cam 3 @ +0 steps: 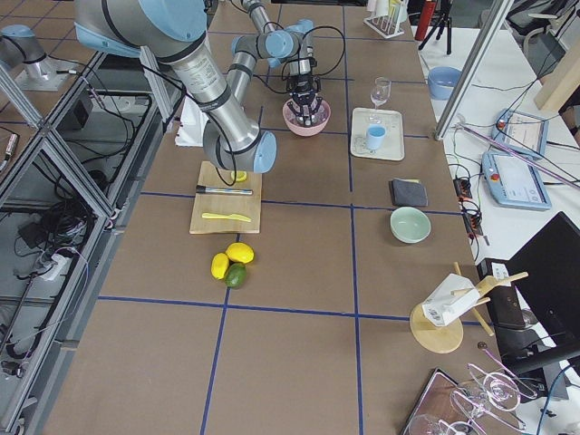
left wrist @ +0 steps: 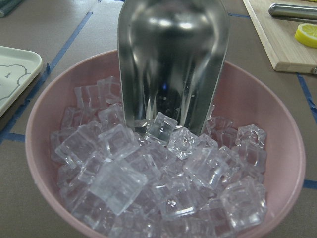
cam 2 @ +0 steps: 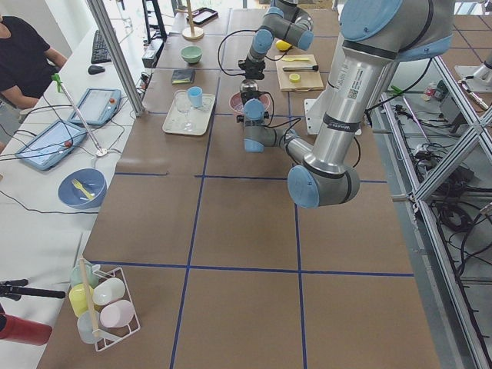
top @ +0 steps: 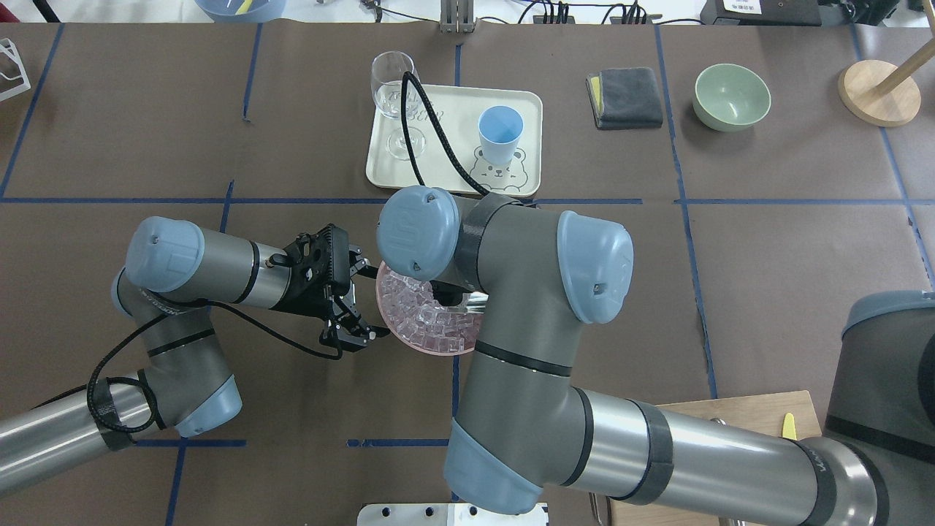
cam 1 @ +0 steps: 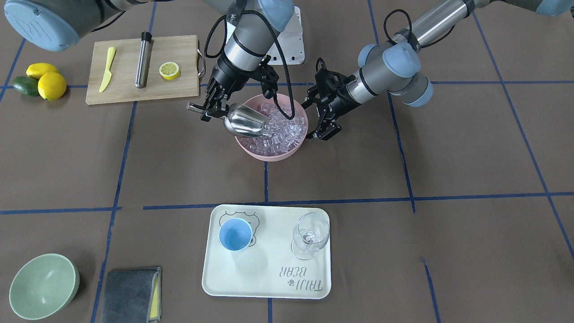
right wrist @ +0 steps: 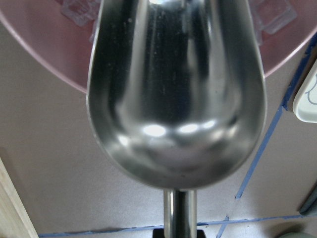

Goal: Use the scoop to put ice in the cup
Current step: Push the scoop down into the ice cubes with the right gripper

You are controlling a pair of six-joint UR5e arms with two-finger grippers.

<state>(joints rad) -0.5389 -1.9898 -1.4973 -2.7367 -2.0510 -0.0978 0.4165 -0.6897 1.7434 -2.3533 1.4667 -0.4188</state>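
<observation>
The steel scoop is tilted down with its open mouth pushed into the ice that fills a pink bowl. My right gripper is shut on the scoop's thin handle at the bowl's side. In the left wrist view the scoop touches the cubes at its lip. The trough looks bare in the right wrist view. My left gripper stands open beside the bowl's opposite rim, holding nothing. The light-blue cup stands upright on a cream tray, apart from both grippers.
A clear wine glass shares the tray. A wooden board carries a yellow knife, a steel tube and half a lemon. Lemons and an avocado, a green bowl and a grey cloth lie around the edges.
</observation>
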